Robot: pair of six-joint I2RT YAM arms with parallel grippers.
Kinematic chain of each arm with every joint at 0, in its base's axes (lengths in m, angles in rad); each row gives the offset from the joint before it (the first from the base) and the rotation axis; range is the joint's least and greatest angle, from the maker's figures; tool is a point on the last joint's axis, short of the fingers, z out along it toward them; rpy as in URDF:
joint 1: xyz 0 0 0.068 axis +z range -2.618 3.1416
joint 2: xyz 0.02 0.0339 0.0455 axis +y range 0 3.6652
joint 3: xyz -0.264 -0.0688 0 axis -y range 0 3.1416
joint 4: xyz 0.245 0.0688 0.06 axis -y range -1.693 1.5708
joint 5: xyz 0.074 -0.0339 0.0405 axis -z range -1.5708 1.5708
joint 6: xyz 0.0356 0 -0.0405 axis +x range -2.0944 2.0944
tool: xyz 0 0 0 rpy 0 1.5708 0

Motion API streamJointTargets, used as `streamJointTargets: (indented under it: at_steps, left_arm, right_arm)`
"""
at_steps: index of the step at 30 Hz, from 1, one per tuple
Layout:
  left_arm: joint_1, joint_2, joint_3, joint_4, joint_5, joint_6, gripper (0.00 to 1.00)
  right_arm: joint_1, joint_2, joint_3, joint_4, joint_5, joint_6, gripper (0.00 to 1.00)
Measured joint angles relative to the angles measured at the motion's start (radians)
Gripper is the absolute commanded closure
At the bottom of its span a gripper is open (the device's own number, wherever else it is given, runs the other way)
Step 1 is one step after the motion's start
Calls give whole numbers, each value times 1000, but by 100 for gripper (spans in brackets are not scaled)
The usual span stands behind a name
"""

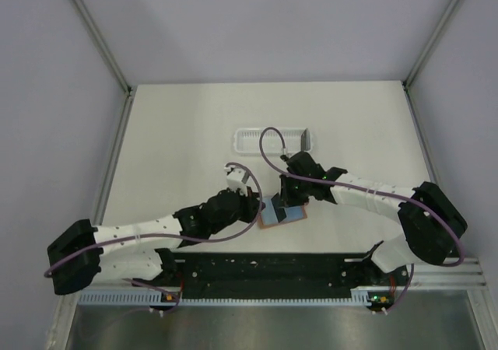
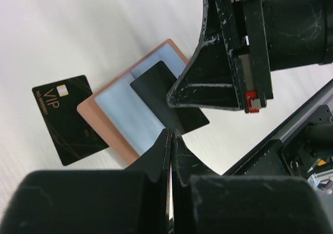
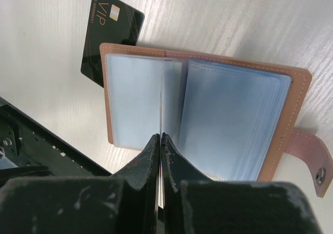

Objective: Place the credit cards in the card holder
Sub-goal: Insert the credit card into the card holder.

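Right gripper [image 3: 160, 138] clamping plain card [image 3: 161, 104] edge-on over the open holder [image 3: 297, 104]; left gripper [image 2: 170, 138] sitting fully closed.
Top: both arms reaching inward with elbows out, claws meeting over the holder, which is lying mid-table on the near side of the tray [image 1: 257, 140]. Left wrist: plain card showing its face, long axis running diagonal across the pale blue sleeves, middle of one long edge going under the right fingers [image 2: 218, 62]; VIP card [image 2: 70, 118] lying flat on the table, also diagonal, one corner touching the holder. Right wrist: holder spreading left-right, strap [image 3: 312, 158] at right, VIP card sticking out past its left rim.
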Motion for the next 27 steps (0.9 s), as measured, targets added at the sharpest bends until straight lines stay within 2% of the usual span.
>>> streamJointTargets:
  at_steps: [10, 27]
  left_arm:
    - [0, 335, 63, 57, 1, 23, 100]
    - [0, 394, 22, 134, 0, -3, 100]
  right_arm:
    - [0, -18, -1, 15, -16, 8, 100]
    - [-11, -41, -13, 40, -11, -57, 100]
